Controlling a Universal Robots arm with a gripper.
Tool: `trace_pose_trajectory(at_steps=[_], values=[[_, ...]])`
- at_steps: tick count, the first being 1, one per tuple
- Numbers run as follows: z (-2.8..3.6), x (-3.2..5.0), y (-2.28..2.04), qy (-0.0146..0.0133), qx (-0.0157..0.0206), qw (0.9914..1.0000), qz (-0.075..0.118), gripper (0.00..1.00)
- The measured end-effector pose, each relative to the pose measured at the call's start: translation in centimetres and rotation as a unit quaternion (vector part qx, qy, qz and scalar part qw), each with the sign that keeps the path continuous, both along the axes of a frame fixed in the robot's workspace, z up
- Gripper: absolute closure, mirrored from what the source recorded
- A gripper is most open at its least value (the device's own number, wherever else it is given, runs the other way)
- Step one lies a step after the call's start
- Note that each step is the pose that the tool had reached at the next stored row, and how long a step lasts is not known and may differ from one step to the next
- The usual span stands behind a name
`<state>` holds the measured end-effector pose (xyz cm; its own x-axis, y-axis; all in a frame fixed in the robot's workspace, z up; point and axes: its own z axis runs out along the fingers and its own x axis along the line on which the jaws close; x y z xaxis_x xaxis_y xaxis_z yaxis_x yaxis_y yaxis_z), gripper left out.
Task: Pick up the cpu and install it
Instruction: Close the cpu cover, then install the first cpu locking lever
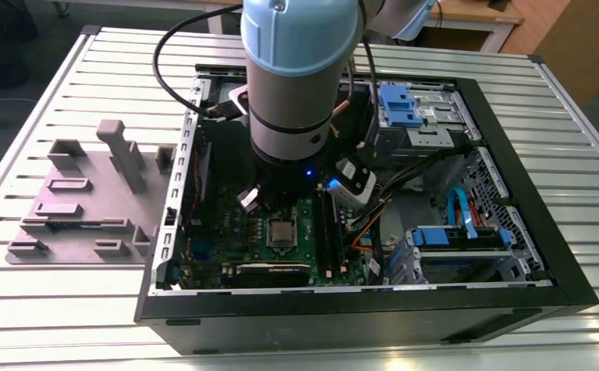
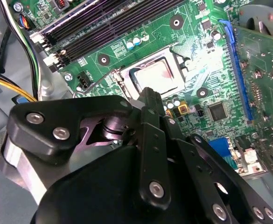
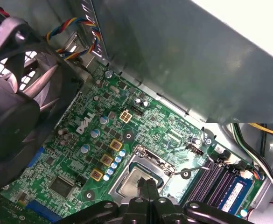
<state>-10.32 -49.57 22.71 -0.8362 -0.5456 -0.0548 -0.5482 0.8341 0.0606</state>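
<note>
The cpu [image 3: 132, 181] is a small silvery square lying flat inside the metal-framed socket [image 3: 160, 164] on the green motherboard [image 3: 80, 140]. It also shows in the second wrist view, cpu [image 2: 156, 76], and in the exterior view, cpu [image 1: 281, 230]. My gripper [image 3: 146, 185] hangs just above the cpu's edge, its two black fingers pressed together with nothing between them. In the second wrist view the gripper [image 2: 148, 93] tips hide the near edge of the socket. The arm [image 1: 294, 85] reaches down into the open computer case [image 1: 382, 301].
A black fan [image 3: 12, 102] and the grey case wall [image 3: 173, 70] stand close to the socket. Memory slots [image 3: 211, 179] run beside it. A drive cage [image 1: 413, 108] and loose cables [image 1: 423, 174] fill the exterior view's right. A grey fixture plate [image 1: 73, 205] lies outside the case.
</note>
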Motion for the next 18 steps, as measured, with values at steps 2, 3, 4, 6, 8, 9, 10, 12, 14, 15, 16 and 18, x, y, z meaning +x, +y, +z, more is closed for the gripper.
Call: trace_pose_trajectory(at_steps=[2,3,4,6,8,9,10,12,14,15,16,18], values=[[0.00,0.00,0.00,0.0000,0.0000,1.00000,0.000,0.89],[0.00,0.00,0.00,0.0000,-0.0016,1.00000,0.000,0.89],[0.00,0.00,0.00,0.0000,-0.0030,1.00000,0.000,0.89],[0.00,0.01,0.01,0.0000,-0.0030,1.00000,0.000,0.89],[0.00,0.07,0.04,0.0000,-0.0030,1.00000,0.000,0.89],[0.01,0.09,0.06,0.0000,-0.0031,1.00000,0.000,0.89],[0.00,0.12,0.11,0.0000,-0.0030,1.00000,0.000,0.89],[0.00,0.19,0.21,0.0000,-0.0030,1.00000,0.000,0.89],[0.00,0.31,0.28,0.0000,-0.0030,1.00000,0.000,0.89],[0.01,0.34,0.28,0.0000,-0.0030,1.00000,0.000,0.89],[0.09,0.35,0.28,0.0001,-0.0031,1.00000,0.000,0.89],[0.43,0.37,0.29,0.0000,-0.0025,1.00000,0.000,0.89]])
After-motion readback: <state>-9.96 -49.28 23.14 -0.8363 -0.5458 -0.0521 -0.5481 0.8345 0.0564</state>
